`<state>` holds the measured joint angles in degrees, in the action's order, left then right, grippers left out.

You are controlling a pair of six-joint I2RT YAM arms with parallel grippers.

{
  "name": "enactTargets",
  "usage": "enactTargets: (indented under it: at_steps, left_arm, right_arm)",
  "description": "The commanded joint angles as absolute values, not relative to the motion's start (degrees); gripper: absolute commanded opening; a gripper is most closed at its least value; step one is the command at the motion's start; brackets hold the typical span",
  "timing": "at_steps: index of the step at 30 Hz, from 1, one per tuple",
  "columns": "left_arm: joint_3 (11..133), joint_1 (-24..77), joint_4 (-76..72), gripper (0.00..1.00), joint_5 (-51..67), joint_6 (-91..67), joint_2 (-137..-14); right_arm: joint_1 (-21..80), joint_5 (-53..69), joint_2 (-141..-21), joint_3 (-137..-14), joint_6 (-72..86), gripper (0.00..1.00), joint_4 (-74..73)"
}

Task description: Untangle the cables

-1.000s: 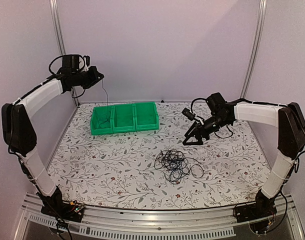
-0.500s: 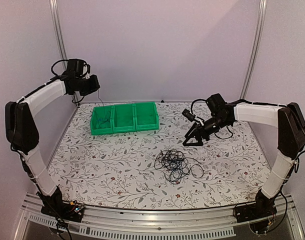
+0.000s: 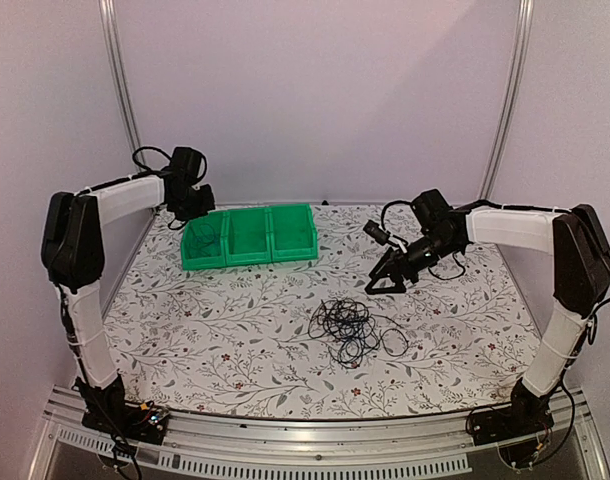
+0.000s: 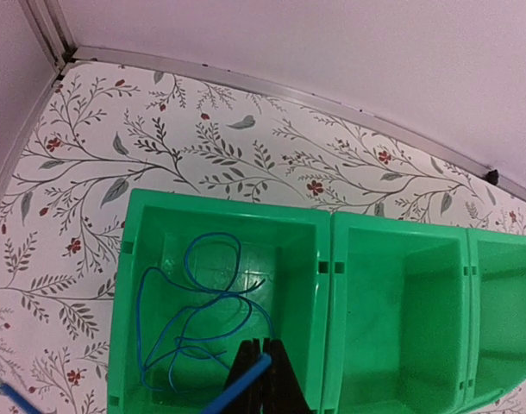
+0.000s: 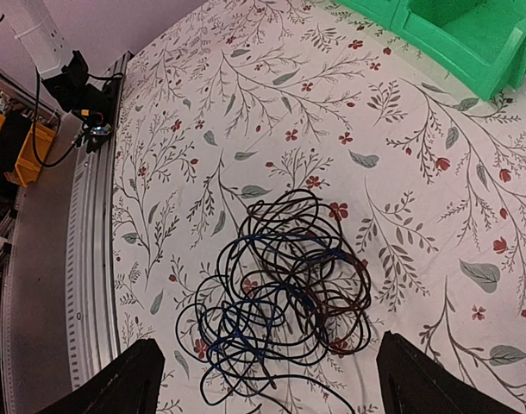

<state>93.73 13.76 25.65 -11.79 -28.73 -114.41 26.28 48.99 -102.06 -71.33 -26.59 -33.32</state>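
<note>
Cables (image 5: 280, 285) look light, limp and snag-prone; right gripper (image 5: 267, 362), fingers spread, should take an outer loop. Left gripper (image 4: 261, 379), pressed shut, pinches blue cable (image 4: 190, 293) over bin (image 4: 129, 285).

Rear overview of table (image 3: 235, 330); wrist cameras down on green bins (image 4: 220, 203), cables (image 5: 284, 285).

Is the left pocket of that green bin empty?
Not empty: the left wrist view shows a blue cord lying looped inside that pocket of the bin.
</note>
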Motion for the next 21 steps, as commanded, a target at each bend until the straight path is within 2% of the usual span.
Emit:
enactTargets:
  at_steps: [1, 16, 17, 21]
  left_arm:
    - [93.5, 15.0, 25.7, 0.0, -13.2, -30.4, -116.2]
    - [105.1, 14.9, 38.3, 0.0, -12.1, -32.1, -127.7]
    - [105.7, 14.9, 38.7, 0.02, -12.1, -31.9, -127.7]
    - [106.8, 14.6, 40.9, 0.26, -12.6, -31.9, -126.2]
  right_arm:
    - [26.4, 49.1, -101.2, -70.0, -26.7, 0.9, -32.9]
    - [26.4, 49.4, -102.5, -71.0, -26.5, 0.9, -33.2]
    - [26.4, 49.3, -102.4, -71.0, -26.6, 0.9, -33.3]
    - [26.4, 48.9, -102.2, -70.9, -26.7, 0.9, -33.3]
